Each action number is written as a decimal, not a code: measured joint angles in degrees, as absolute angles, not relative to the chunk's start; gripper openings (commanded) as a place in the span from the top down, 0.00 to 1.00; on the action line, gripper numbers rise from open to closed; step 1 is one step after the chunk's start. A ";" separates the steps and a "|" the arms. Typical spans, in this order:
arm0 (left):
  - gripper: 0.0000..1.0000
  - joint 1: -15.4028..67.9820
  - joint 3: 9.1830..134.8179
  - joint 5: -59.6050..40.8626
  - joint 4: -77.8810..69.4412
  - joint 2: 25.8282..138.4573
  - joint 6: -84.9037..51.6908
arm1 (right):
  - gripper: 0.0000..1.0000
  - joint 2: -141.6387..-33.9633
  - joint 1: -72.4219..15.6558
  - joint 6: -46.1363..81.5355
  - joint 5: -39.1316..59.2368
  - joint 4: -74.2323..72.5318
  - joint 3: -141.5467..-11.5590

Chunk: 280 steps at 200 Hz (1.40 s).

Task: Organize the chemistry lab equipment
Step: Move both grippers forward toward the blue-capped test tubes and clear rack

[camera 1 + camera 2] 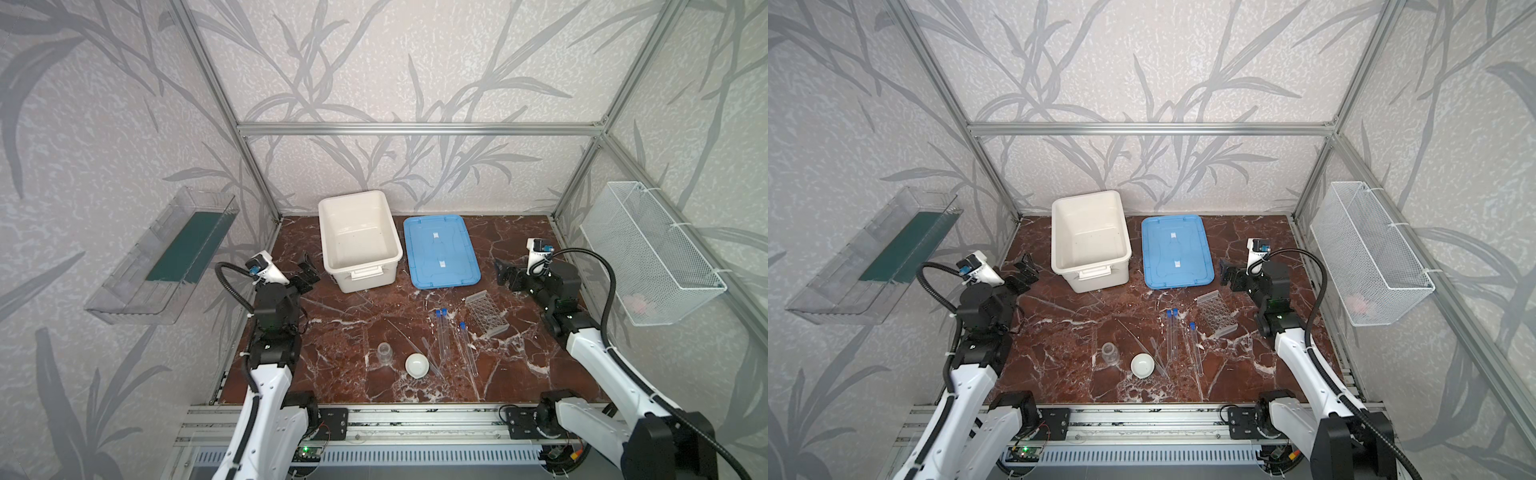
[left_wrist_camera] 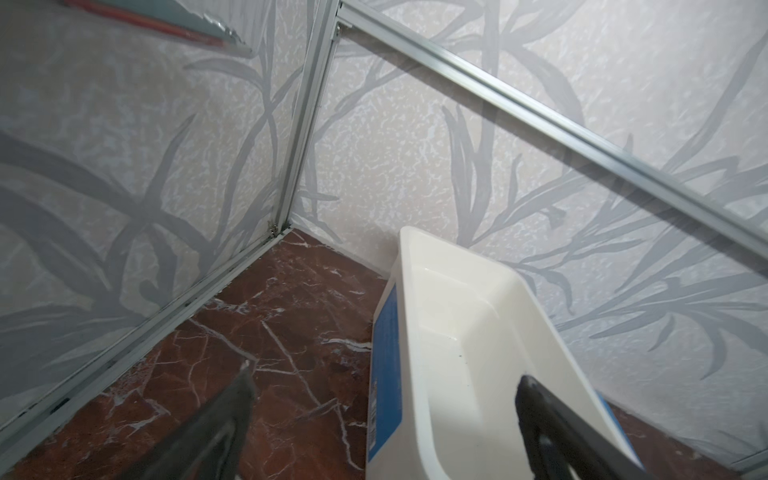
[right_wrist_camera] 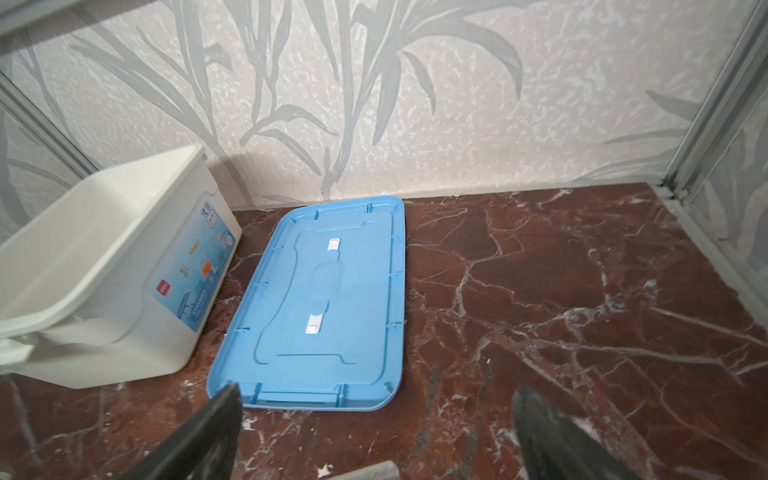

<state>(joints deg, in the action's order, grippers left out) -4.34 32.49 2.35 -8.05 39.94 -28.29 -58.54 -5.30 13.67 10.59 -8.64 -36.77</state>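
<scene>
The lab equipment lies on the marble table toward the front in both top views. Three clear blue-capped test tubes (image 1: pixel 442 337) (image 1: pixel 1170 337) lie flat, with the clear gridded rack (image 1: pixel 486 313) (image 1: pixel 1217 312) to their right. Left of them are thin pipettes (image 1: pixel 430 358), a small white dish (image 1: pixel 417 365) (image 1: pixel 1143 365) and a small clear beaker (image 1: pixel 385 353) (image 1: pixel 1110 353). My left gripper (image 1: pixel 309 270) (image 1: pixel 1026 268) (image 2: pixel 386 376) hangs open and empty beside the white tub. My right gripper (image 1: pixel 503 270) (image 1: pixel 1227 272) (image 3: pixel 376 392) is open and empty, behind the rack.
An open white tub (image 1: pixel 357 199) (image 2: pixel 415 311) (image 3: pixel 104 266) stands at the back, its blue lid (image 1: pixel 440 251) (image 3: pixel 328 299) flat beside it. A clear shelf (image 1: pixel 162 266) hangs on the left wall and a wire basket (image 1: pixel 652 257) on the right wall.
</scene>
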 measured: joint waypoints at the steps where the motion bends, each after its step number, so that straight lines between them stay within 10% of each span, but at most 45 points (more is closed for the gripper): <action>1: 0.01 -4.32 32.91 2.17 -7.55 39.66 -28.82 | 0.01 -58.50 -5.30 13.85 10.70 -8.34 -36.95; 120: 0.01 -0.93 45.74 -16.21 16.62 38.85 -42.57 | 0.01 -56.82 -9.32 26.52 30.00 10.61 -42.28; 217: 0.03 43.59 63.92 3.55 34.35 62.89 -36.45 | 0.01 -59.66 -18.83 23.09 18.24 20.27 -47.51; 280: 0.07 54.00 69.47 6.74 35.07 82.30 -37.30 | 0.01 -54.63 -18.70 22.37 15.64 25.34 -45.43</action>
<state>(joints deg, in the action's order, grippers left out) 54.00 69.47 6.74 35.07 82.30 -37.30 -54.63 -18.70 22.37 15.64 25.34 -45.43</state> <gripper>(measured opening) 0.943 0.992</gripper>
